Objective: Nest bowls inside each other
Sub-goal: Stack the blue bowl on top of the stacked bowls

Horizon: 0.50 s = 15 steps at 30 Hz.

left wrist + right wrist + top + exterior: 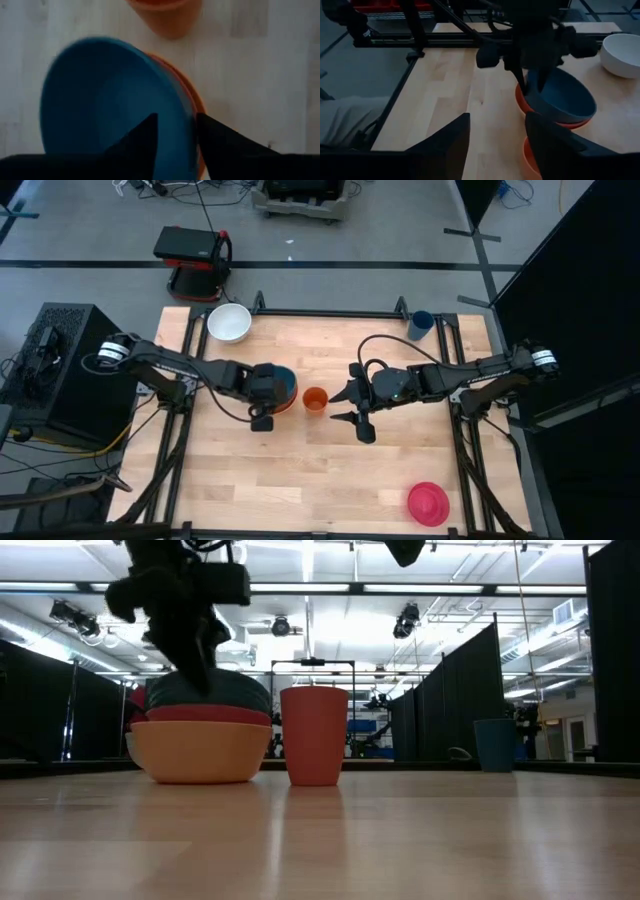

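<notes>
On the wooden table (330,470), the left gripper (176,131) straddles the rim of the tilted teal-blue bowl (105,100) with fingers slightly parted; this bowl sits atop the red bowl (200,714) nested in the orange bowl (198,752). Beside the stack stands the small orange cup (315,399), with the right gripper (357,408) spread and empty just beyond it.

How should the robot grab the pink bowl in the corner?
The pink bowl looks upright, its open side up and base on the table. Probably best to come straight down from above and pinch the raised rim. The open right claw is nearer, with nothing beside the bowl in the way.
</notes>
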Each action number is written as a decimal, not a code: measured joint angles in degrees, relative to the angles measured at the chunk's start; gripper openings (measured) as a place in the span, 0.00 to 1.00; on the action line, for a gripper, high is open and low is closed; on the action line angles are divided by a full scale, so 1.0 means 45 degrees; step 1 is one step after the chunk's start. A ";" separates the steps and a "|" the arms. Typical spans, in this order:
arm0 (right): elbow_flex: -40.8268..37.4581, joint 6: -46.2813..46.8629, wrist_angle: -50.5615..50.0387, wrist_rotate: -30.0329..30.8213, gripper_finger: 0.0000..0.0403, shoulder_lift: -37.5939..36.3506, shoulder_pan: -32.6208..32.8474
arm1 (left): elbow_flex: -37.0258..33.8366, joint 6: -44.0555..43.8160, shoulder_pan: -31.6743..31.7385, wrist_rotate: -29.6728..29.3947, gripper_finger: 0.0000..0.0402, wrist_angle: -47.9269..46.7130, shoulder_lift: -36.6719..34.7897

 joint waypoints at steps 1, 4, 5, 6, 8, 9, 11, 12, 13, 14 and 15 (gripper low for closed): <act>0.0002 0.0000 -0.0005 -0.0005 0.43 0.0000 0.0000 | 0.0196 0.0000 0.0005 -0.0024 0.35 -0.0171 -0.0003; -0.0002 0.0061 -0.0080 -0.0006 0.44 0.0000 0.0003 | 0.0476 -0.0009 0.0200 -0.0474 0.38 -0.0887 -0.0057; -0.0002 0.0083 -0.0108 -0.0006 0.44 0.0000 0.0004 | 0.0565 -0.0012 0.0268 -0.0631 0.39 -0.1130 -0.0075; -0.0002 0.0106 -0.0136 -0.0006 0.44 0.0000 0.0005 | 0.0654 -0.0015 0.0336 -0.0787 0.39 -0.1372 -0.0094; -0.0001 0.0150 -0.0192 -0.0007 0.44 0.0000 0.0008 | 0.0833 -0.0021 0.0472 -0.1100 0.41 -0.1857 -0.0132; -0.0001 0.0173 -0.0219 -0.0007 0.45 0.0000 0.0009 | 0.0922 -0.0024 0.0540 -0.1256 0.42 -0.2100 -0.0151; 0.0000 0.0218 -0.0275 -0.0008 0.45 0.0000 0.0011 | 0.1100 -0.0030 0.0676 -0.1569 0.43 -0.2585 -0.0188; 0.0000 0.0240 -0.0303 -0.0008 0.45 0.0000 0.0012 | 0.1190 -0.0033 0.0744 -0.1725 0.44 -0.2828 -0.0207; 0.0000 0.0263 -0.0331 -0.0008 0.45 0.0000 0.0013 | 0.1279 -0.0037 0.0812 -0.1881 0.45 -0.3070 -0.0226; 0.0001 0.0285 -0.0359 -0.0008 0.45 0.0000 0.0014 | 0.1368 -0.0040 0.0880 -0.2038 0.45 -0.3313 -0.0245; 0.0001 0.0308 -0.0387 -0.0009 0.46 0.0000 0.0016 | 0.1457 -0.0043 0.0948 -0.2194 0.46 -0.3555 -0.0263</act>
